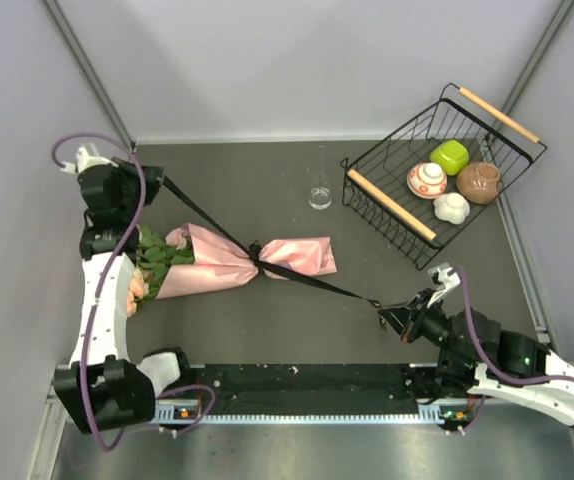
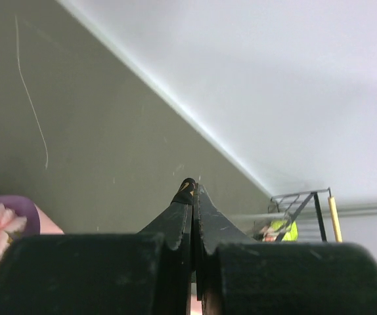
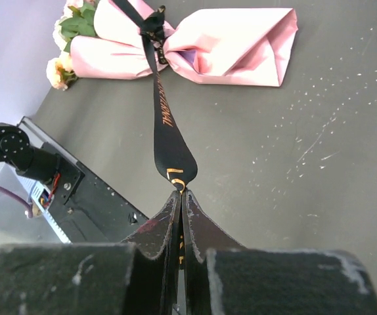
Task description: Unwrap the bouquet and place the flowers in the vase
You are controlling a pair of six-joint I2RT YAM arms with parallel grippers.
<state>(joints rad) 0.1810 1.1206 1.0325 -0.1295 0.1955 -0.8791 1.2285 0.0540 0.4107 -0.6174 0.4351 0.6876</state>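
- Step in hand: unwrap, stage 1, untying the ribbon (image 3: 164, 115). No flower is out yet.
- Left claw (image 2: 192, 193): closed, pinching 1 end of the ribbon; a black tip with a gold mark shows between its fingertips. It sits far left of the basket (image 1: 391, 204), near the back wall.
- Right claw (image 3: 180, 197): closed on the other ribbon end, in front of the basket toward the near edge.
- The ribbon runs in a straight, taut diagonal between the 2 claws, through the knot (image 1: 255, 253).
- The bouquet (image 1: 207, 262) lies flat, well left of the basket. The knot is cinched around the waist of the pink paper (image 1: 302, 255), so my read is that it has not let go.
- The flowers (image 1: 152, 260) poke out of the paper end farthest from the basket.
- The vase (image 1: 320, 197) stands upright just left of the basket, apart from the bouquet.
- Next move, as I judge it: pull the 2 ends farther apart along the same line until the knot slips. Risk: the whole bundle may drag instead of untying.
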